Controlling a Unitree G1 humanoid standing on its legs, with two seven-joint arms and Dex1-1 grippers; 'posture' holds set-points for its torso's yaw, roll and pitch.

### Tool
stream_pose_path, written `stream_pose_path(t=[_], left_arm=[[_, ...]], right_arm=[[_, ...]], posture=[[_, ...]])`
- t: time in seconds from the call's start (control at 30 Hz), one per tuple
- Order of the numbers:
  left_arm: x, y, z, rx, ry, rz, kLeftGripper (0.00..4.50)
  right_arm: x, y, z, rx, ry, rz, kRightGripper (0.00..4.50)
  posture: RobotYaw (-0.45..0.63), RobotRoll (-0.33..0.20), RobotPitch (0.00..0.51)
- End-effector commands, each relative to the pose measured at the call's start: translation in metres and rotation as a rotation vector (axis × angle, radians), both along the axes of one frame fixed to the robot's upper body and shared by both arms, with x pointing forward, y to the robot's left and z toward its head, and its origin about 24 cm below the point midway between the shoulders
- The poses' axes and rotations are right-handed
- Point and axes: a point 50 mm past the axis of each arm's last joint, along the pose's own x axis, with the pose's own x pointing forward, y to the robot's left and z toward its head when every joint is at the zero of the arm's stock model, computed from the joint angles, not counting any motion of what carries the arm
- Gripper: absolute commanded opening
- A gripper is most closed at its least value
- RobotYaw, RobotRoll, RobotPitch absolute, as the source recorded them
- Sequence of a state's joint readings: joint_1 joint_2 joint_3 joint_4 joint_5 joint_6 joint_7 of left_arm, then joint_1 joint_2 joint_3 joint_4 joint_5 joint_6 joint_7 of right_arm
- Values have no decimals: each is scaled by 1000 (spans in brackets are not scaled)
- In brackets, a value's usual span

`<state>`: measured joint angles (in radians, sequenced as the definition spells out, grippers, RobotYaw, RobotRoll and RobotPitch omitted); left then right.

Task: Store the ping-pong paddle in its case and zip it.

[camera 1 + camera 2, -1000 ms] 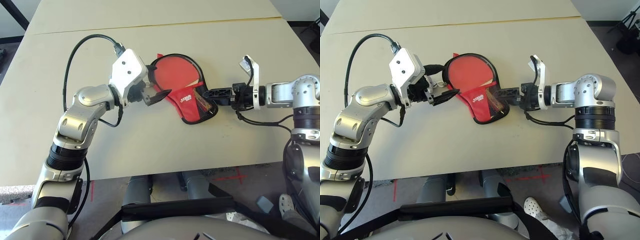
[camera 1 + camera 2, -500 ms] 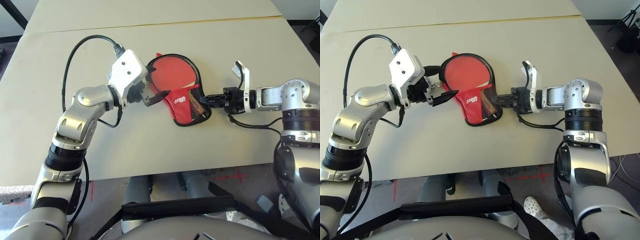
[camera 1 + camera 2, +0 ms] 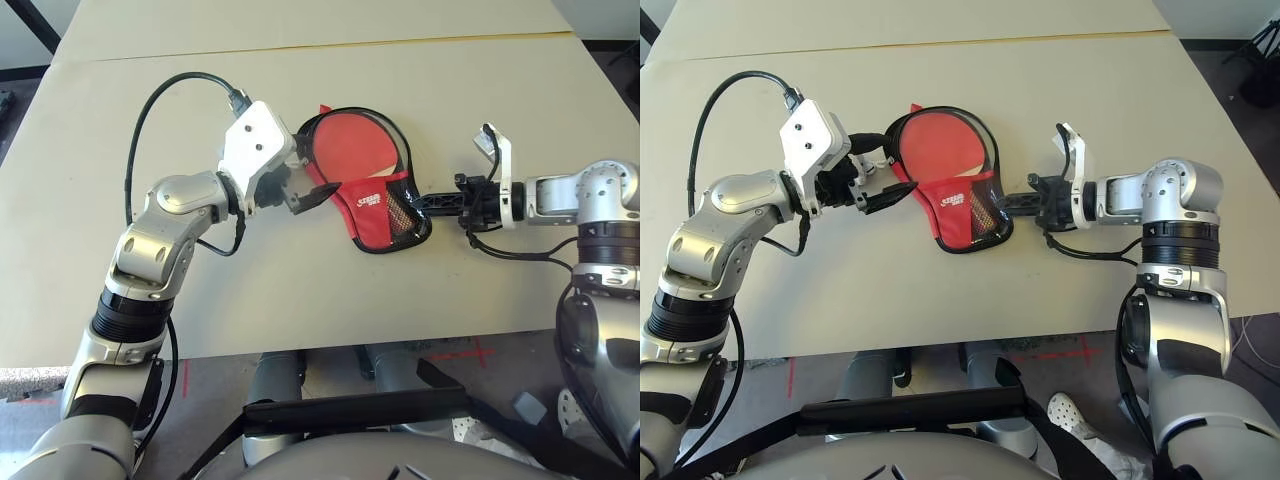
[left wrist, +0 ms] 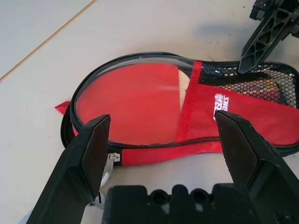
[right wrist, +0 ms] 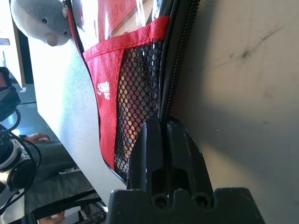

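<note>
1. Right gripper: clenching the edge of the paddle case, beside the mesh pocket. Probably anchoring the handle end so a zipper pull doesn't drag the whole case.
2. Left gripper: released, fingers spreading wide, nothing between them. Hovering by the case's rounded end, on the opposite side from the right gripper. Likely lining up on the zipper pull, which is sitting at the case's edge near one finger.
3. Plush toy: grey-white, lying by the zipper side; looks like it's serving as a pull charm, so maybe the easier thing to grab.
4. Ping-pong paddle: lying inside the case, red face showing through the clear window, handle running toward the mesh end. Storing looks done; zipping is the step in hand. Can't tell how much is closed.
5. Case is lying flat on the table, which is backing it up against the pull.
6. Arms: right forearm is reaching inward, gripper pointing across at the case; left forearm is angling forward and inward. Risk: a weak pinch slipping, case swivelling.
</note>
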<state>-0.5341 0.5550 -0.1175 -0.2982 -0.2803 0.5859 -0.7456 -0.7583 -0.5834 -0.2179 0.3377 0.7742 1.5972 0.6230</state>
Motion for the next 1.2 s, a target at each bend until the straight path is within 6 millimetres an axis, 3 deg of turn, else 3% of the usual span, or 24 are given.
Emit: stream_pose_path(t=[0.03, 0.63, 0.97, 1.1, 1.2], left_arm=[[0, -1, -5, 7, 13, -11, 4500], [-1, -2, -7, 0, 14, -14, 4500], [-1, -3, -8, -4, 17, -18, 4500], [0, -3, -7, -3, 14, -21, 4500], [0, -2, -6, -3, 13, -21, 4500]], right_arm=[[-9, -5, 2, -5, -1, 24, 20], [-59, -8, -4, 14, 54, 135, 20], [-72, -6, -8, -8, 72, 107, 20], [-72, -22, 13, -69, 15, 110, 1079], [-71, -31, 26, -127, -52, 119, 2130]], posture=[[68, 0, 269], [62, 0, 276], [54, 0, 273], [55, 0, 271], [45, 0, 267]])
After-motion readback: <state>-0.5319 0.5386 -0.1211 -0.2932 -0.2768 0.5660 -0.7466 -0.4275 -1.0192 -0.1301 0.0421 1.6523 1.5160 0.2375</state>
